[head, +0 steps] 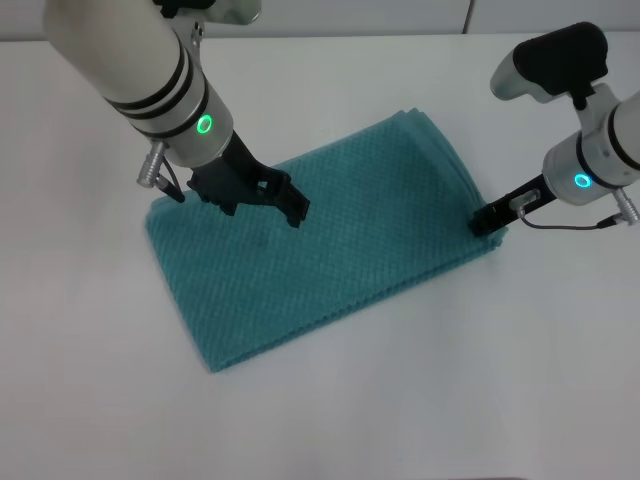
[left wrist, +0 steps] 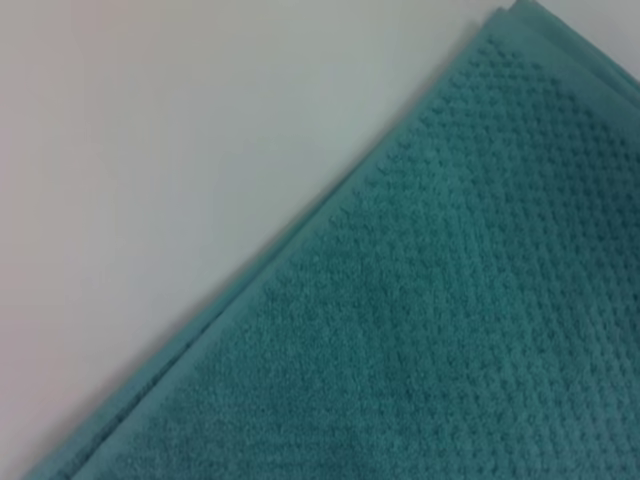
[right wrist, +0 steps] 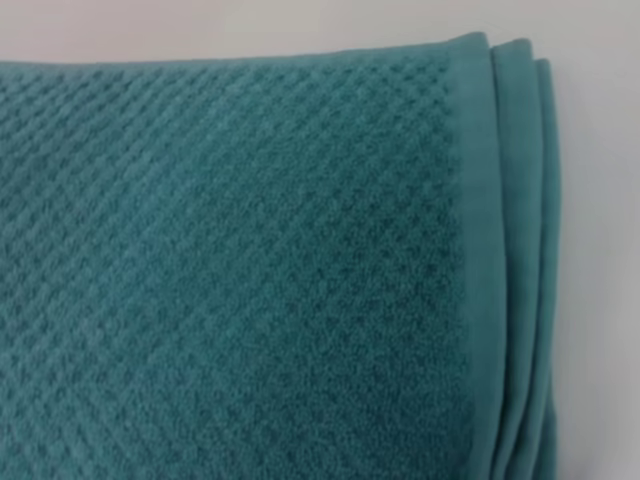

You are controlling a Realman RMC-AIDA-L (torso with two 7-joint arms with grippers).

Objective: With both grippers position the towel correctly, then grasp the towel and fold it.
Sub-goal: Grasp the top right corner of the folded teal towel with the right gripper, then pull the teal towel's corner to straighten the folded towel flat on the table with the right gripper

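Several layers of the towel (head: 330, 245) are stacked on the white table (head: 420, 400), lying skewed. Nearest, its lower corner lies free. Farther back, the left gripper (head: 285, 205) is held over the towel's left half, just inside its left edge; its jaws are parted. The right gripper (head: 490, 220) is set at the towel's right corner, its jaws' state not discernible. Only some layers could be caught there, so the stack could be splayed when lifted.
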